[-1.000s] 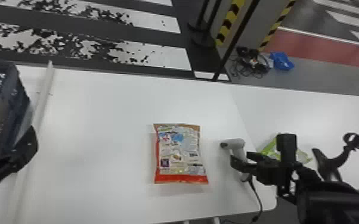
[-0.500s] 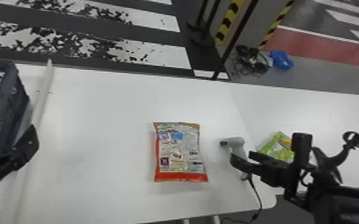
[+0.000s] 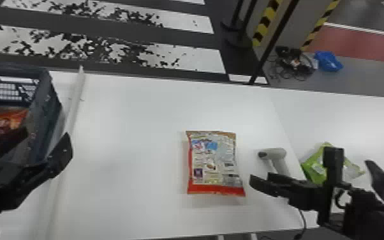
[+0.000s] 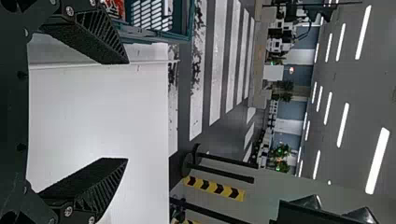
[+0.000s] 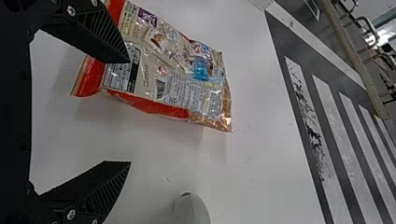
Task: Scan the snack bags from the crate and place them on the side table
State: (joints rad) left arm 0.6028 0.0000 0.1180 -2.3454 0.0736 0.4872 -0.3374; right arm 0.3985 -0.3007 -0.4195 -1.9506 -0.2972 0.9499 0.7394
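My left gripper (image 3: 46, 140) is open at the near right side of the dark crate (image 3: 43, 118), which holds an orange snack bag (image 3: 4, 123). In the left wrist view the gripper (image 4: 126, 111) has nothing between its fingers. A red-edged snack bag (image 3: 215, 162) lies printed side up on the white table. Just right of it is my right gripper (image 3: 261, 180), by the grey scanner (image 3: 279, 159). In the right wrist view the gripper (image 5: 129, 112) stands open, one finger over an end of the red-edged bag (image 5: 163, 74).
A green bag (image 3: 317, 167) lies on the side table (image 3: 360, 124), partly behind the right arm. A white strip (image 3: 73, 105) runs beside the crate. The scanner's cable (image 3: 302, 220) hangs at the table's near edge.
The head view has turned left, showing more of the crate. Relative to the table, my right gripper has shifted left from the scanner towards the red-edged bag. More of the green bag is uncovered.
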